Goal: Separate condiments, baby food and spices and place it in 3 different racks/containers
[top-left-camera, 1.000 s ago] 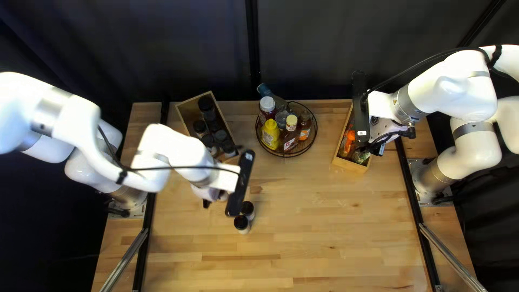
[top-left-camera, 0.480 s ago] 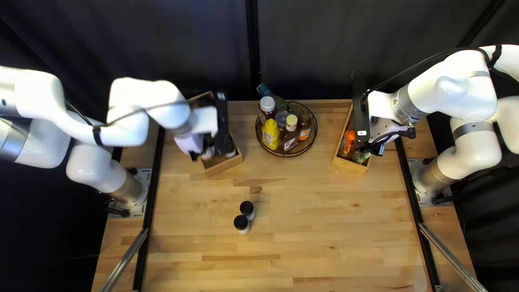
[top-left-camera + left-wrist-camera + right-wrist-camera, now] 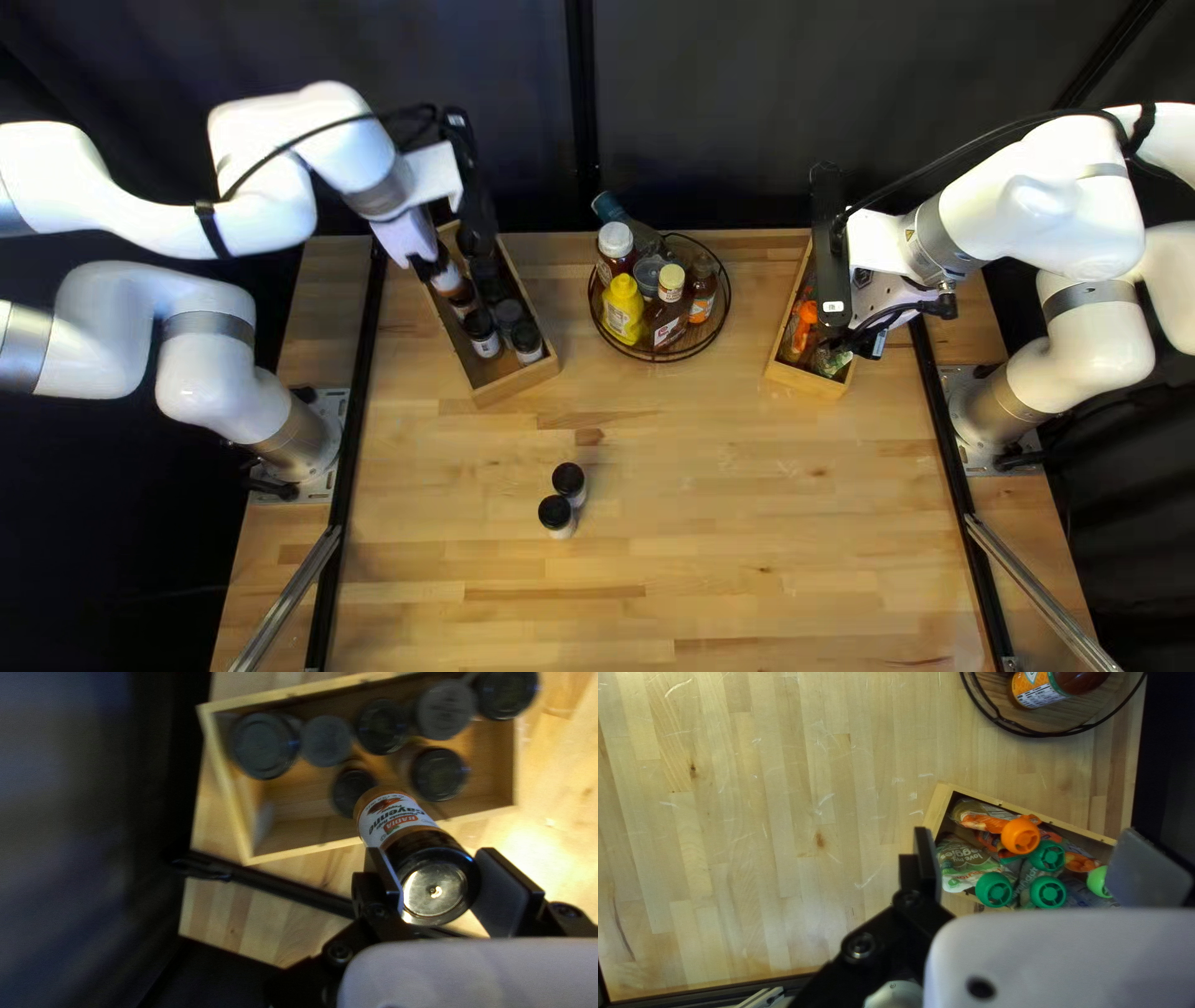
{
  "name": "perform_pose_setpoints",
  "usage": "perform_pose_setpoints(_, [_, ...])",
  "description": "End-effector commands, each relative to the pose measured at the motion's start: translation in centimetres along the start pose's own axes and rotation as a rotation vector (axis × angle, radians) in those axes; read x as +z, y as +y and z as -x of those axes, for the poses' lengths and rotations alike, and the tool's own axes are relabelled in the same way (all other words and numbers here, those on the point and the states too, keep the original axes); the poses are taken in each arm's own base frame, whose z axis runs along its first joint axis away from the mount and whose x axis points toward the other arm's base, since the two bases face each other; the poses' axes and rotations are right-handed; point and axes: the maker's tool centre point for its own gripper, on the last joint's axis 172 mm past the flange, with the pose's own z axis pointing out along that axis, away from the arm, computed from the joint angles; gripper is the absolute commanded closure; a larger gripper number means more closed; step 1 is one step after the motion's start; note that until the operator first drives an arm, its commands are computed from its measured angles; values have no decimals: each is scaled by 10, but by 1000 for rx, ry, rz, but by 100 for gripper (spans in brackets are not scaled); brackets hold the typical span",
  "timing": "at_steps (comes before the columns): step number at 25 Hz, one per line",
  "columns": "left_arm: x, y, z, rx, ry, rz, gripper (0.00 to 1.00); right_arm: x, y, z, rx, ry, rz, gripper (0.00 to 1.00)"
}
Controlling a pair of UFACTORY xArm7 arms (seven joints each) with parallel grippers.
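Note:
My left gripper (image 3: 432, 259) is over the spice rack (image 3: 496, 388) in the top left view. In the left wrist view, the left gripper (image 3: 438, 870) is shut on a tilted cayenne jar (image 3: 398, 820), whose capped end lies between the fingers. Several dark-capped jars (image 3: 441, 773) stand in the wooden rack (image 3: 305, 848). Two more spice jars (image 3: 557, 515) stand close together on the table. My right gripper (image 3: 859, 299) is above the baby food box (image 3: 807, 378); in the right wrist view, the right gripper (image 3: 1033, 858) is open, with capped pouches (image 3: 971, 863) beyond its fingers.
A round wire-rimmed tray (image 3: 660, 359) between the two wooden boxes holds condiment bottles, among them a yellow one (image 3: 621, 309). A blue-capped bottle (image 3: 631, 224) leans at its back. Black rails (image 3: 352, 429) run along both sides of the table.
My left arm has swung back and to the left, from beside the two table jars to the spice rack's far end. The right arm and both table jars have stayed put.

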Motion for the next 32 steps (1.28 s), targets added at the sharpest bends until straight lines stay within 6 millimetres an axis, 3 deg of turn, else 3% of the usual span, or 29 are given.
perform_pose_setpoints(1, [16,-18,3,-39,-4,-13,100,0,0,0,0,0,0,0])
perform_pose_setpoints(10, [48,-25,15,-85,-16,-38,100,0,0,0,0,0,0,0])
perform_pose_setpoints(26, [96,-21,13,-114,-49,-32,98,0,0,0,0,0,0,0])
perform_pose_setpoints(27, [96,-21,14,-114,-51,-30,95,0,0,0,0,0,0,0])
perform_pose_setpoints(28, [96,-20,14,-113,-52,-28,76,0,0,0,0,0,0,0])
perform_pose_setpoints(29, [96,-20,14,-113,-53,-26,47,0,0,0,0,0,0,0])
perform_pose_setpoints(30, [96,-19,15,-112,-54,-24,24,0,0,0,0,0,0,0])
perform_pose_setpoints(31, [95,-19,15,-110,-55,-21,11,0,0,0,0,0,0,0])
perform_pose_setpoints(32, [95,-18,15,-109,-55,-19,7,0,0,0,0,0,0,0])
